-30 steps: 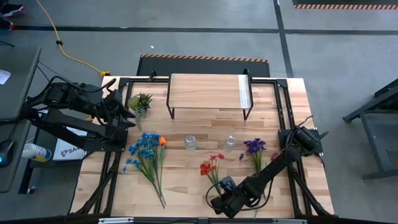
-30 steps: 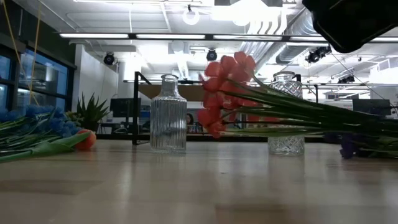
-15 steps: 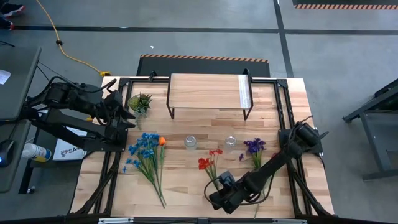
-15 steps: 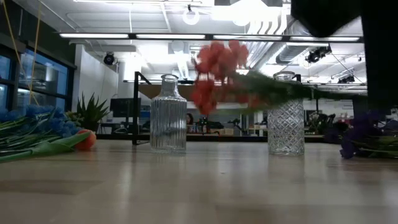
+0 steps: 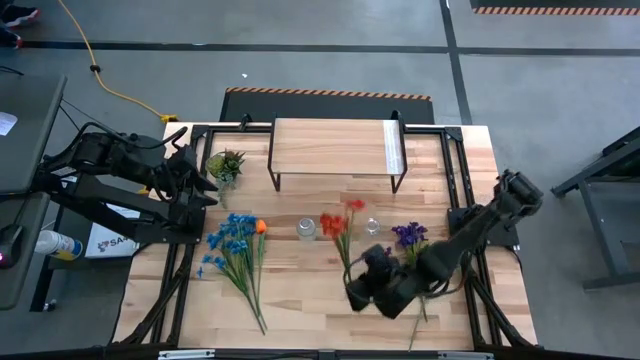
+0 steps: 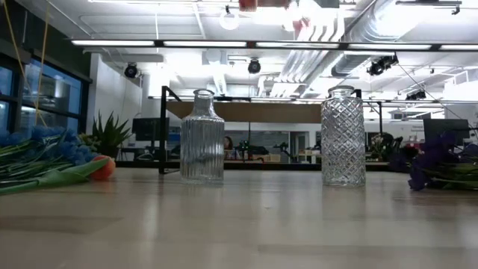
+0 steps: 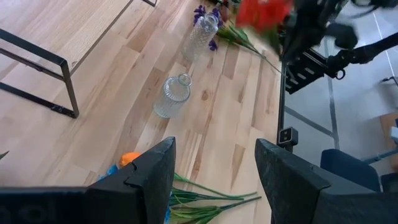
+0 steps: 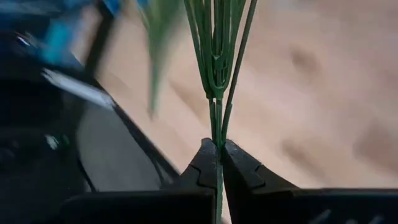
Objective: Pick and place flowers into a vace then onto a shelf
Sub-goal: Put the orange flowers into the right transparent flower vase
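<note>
The right hand [image 5: 362, 283] pinches the red flowers [image 5: 338, 222] by the stems, blooms pointing toward the two vases; the cut-glass vase [image 5: 372, 228] is nearest; the left hand [image 7: 211, 180], open, waits by the surface's edge.

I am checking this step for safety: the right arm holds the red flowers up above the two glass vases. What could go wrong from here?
1. The right end effector pinches only the thin stems of the red flowers, so the bunch may slip or swing.
2. The ribbed vase has a narrow neck; the stems may miss it.
3. The diamond-cut vase stands close by, so the swinging stems or arm might knock it over.
</note>
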You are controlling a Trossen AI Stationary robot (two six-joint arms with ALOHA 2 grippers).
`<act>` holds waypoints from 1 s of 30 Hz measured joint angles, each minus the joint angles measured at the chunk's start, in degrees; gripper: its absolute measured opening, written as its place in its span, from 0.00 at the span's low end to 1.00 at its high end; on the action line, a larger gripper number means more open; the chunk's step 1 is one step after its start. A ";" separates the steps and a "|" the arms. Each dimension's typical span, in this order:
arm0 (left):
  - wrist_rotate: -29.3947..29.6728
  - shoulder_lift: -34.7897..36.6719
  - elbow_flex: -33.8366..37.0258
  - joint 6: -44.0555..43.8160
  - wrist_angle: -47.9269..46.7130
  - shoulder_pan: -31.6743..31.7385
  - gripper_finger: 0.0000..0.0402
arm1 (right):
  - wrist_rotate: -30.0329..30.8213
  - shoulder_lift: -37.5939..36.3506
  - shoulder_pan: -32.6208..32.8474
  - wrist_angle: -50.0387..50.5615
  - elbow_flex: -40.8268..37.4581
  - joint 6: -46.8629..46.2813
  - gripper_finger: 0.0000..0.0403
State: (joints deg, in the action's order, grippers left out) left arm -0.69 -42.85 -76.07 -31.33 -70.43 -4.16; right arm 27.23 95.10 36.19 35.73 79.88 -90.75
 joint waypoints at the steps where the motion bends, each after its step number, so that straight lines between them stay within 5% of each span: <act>1: 0.00 0.00 0.00 0.00 0.02 0.00 0.63 | 2.87 -1.16 -0.49 -0.53 0.00 2.29 0.00; 7: 0.20 0.01 0.00 0.00 0.02 0.02 0.63 | 21.49 -6.96 -2.91 -1.13 0.00 18.01 0.00; 14: 1.23 0.00 0.00 0.02 0.06 0.00 0.63 | 34.94 -9.19 -5.90 -1.10 0.00 32.88 0.00; 30: 3.00 -0.04 0.00 -0.06 0.48 0.00 0.63 | 39.83 -5.33 -8.46 12.12 0.00 35.02 0.00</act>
State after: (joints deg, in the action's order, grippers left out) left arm 2.31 -42.89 -76.07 -31.40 -69.95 -4.16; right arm 67.06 89.77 27.73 47.86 79.88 -55.73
